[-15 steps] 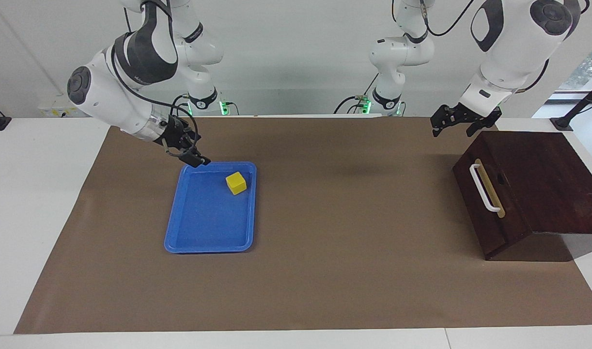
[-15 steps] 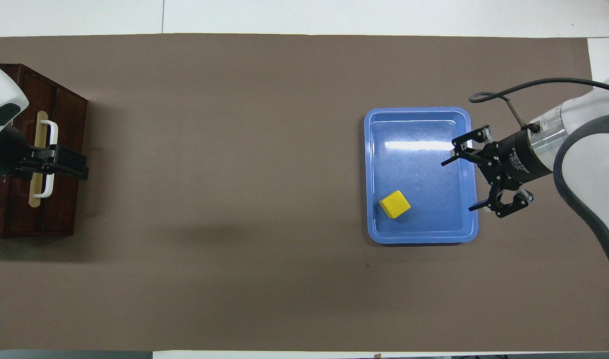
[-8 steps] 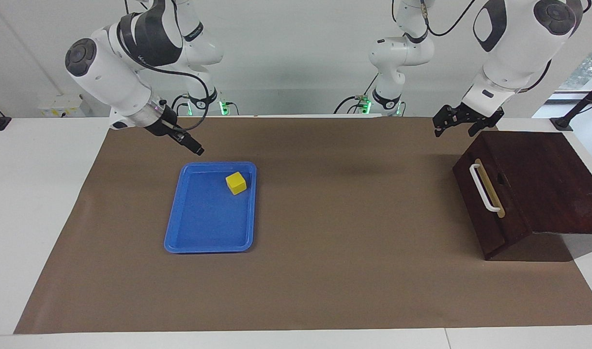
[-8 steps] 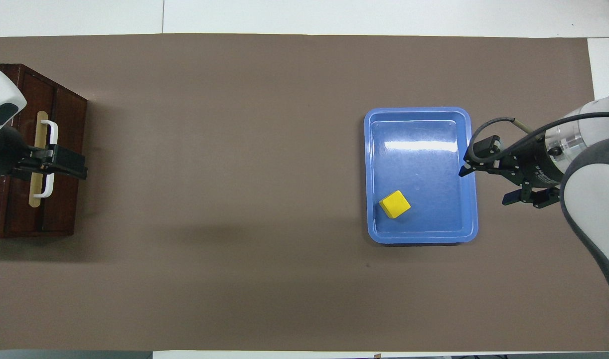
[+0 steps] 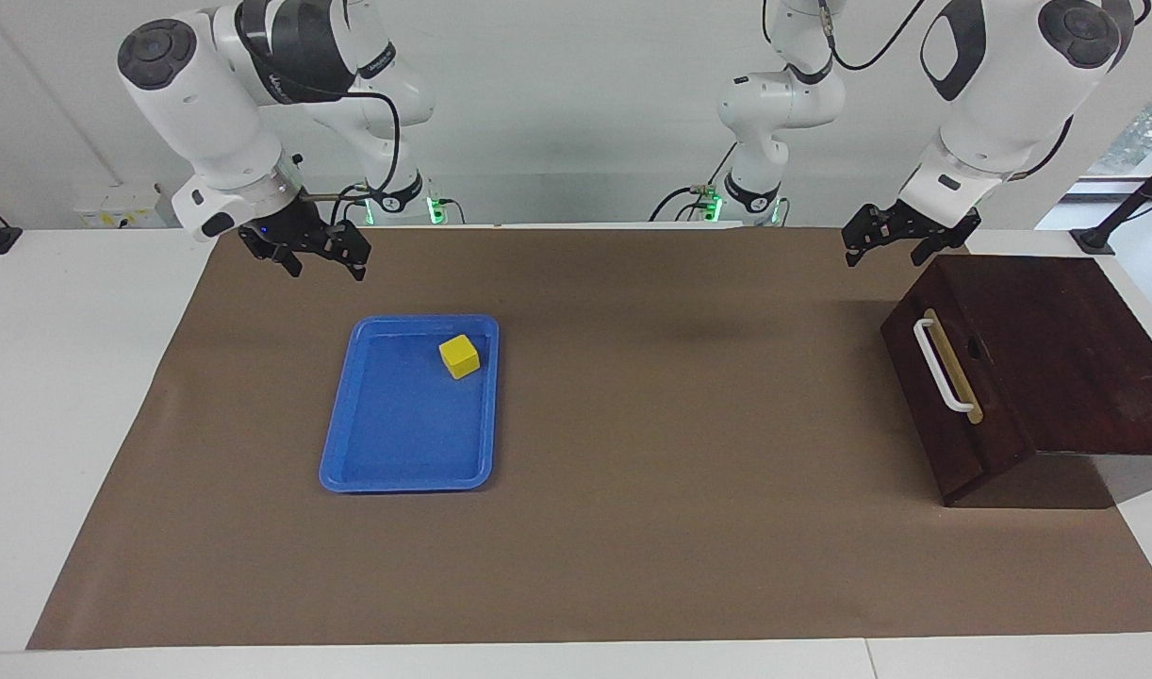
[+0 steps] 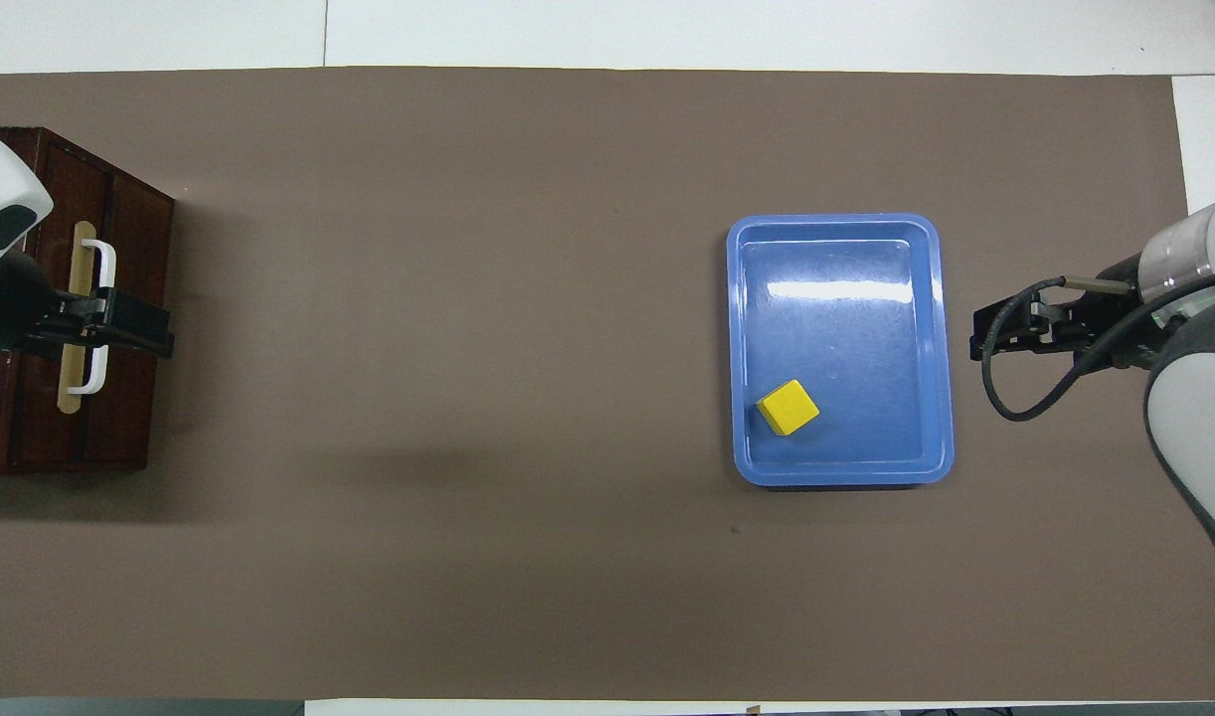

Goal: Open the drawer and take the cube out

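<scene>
- On the bench, toward the right arm's end, cube (image 5: pixel 460 356) sits in blue tray (image 5: pixel 408 469), in the tray corner nearest the robots and toward the bench middle; it lies flat, turned a bit off the tray's edges.
- Drawer (image 5: pixel 950 377) at the left arm's end looks shut, front flush with the box; white handle (image 5: pixel 941 366) on a brass strip, untouched.
- Right gripper (image 5: pixel 318 255) is raised over the mat just outside the tray's outer edge, fingers spread, holding nothing.
- Left gripper (image 5: pixel 881 240) is raised high over the middle of the drawer's front, empty; fingers look apart in the facing view. Overhead it overlaps the handle, but the facing view shows it off the handle.
- Judgement, cube: probably light, rigid, plain smooth faces, not fragile. Best hold is a pinch on two opposite flat sides, gripper turned to match its skew; a corner-to-corner pinch could twist it out. Tray wall right beside it limits finger room on that side.
- Judgement, drawer: stiff wood, likely some friction. Hold the bar at mid-length and pull straight out along the drawer's axis; an off-centre pull could jam it or drag the box.
- Judgement: cube out, drawer shut, so the task looks done.
</scene>
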You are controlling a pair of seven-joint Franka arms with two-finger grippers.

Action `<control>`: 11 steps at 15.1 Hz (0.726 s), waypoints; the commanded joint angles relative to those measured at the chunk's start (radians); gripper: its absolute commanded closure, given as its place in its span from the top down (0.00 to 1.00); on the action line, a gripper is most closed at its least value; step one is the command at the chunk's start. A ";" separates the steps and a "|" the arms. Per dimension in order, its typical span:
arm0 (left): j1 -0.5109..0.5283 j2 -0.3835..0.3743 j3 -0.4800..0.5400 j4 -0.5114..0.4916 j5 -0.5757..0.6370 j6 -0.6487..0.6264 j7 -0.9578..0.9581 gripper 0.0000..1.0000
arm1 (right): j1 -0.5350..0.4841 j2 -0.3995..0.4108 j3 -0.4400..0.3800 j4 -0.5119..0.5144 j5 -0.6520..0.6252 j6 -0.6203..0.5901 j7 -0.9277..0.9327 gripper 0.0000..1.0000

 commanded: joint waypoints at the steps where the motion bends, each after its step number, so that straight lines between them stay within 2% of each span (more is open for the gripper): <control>1: 0.001 -0.028 0.001 -0.026 0.007 0.005 0.003 1.00 | -0.011 0.007 0.005 0.082 -0.060 -0.088 -0.084 1.00; 4: 0.001 -0.028 0.001 -0.026 0.007 0.005 0.003 1.00 | -0.028 0.030 0.005 0.147 -0.082 -0.165 -0.120 1.00; 7: 0.001 -0.028 0.001 -0.026 0.007 0.005 0.003 1.00 | -0.040 0.029 0.005 0.130 -0.106 -0.136 -0.198 1.00; 11: 0.001 -0.028 0.001 -0.026 0.007 0.005 0.003 1.00 | -0.052 0.033 0.005 0.082 -0.108 -0.081 -0.199 1.00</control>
